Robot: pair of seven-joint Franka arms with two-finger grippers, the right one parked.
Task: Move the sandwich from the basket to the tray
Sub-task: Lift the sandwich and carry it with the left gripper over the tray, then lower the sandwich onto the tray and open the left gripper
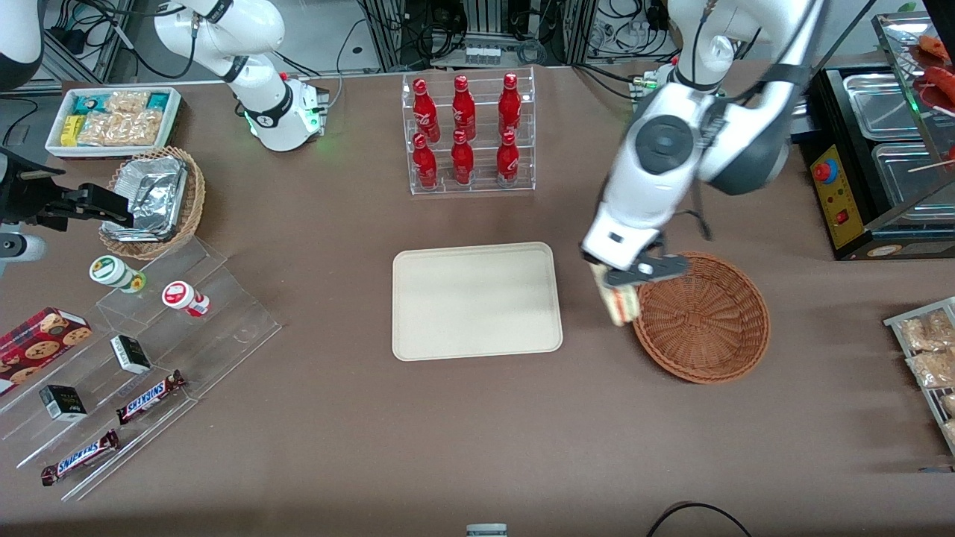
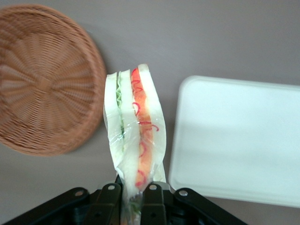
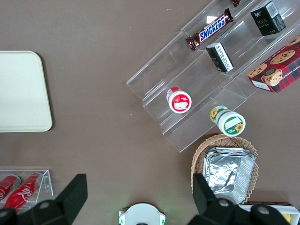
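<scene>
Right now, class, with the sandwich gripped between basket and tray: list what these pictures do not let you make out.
- Front view: the gripper covers the top of the sandwich.
- Left wrist view: the basket and tray are cut off by the frame edges.
- Left wrist view: the sandwich's pinched end is hidden between the fingers.
- Front view: the sandwich's height above the table.

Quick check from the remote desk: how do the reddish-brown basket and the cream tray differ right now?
The basket is round, woven, reddish-brown wicker with sloping sides; the tray is a flat, smooth, cream rectangle with rounded corners and a low rim. The basket lies toward the working arm's end of the table; the tray sits mid-table. Both hold nothing: the gripper hangs between them, shut on the sandwich, over bare table.
</scene>
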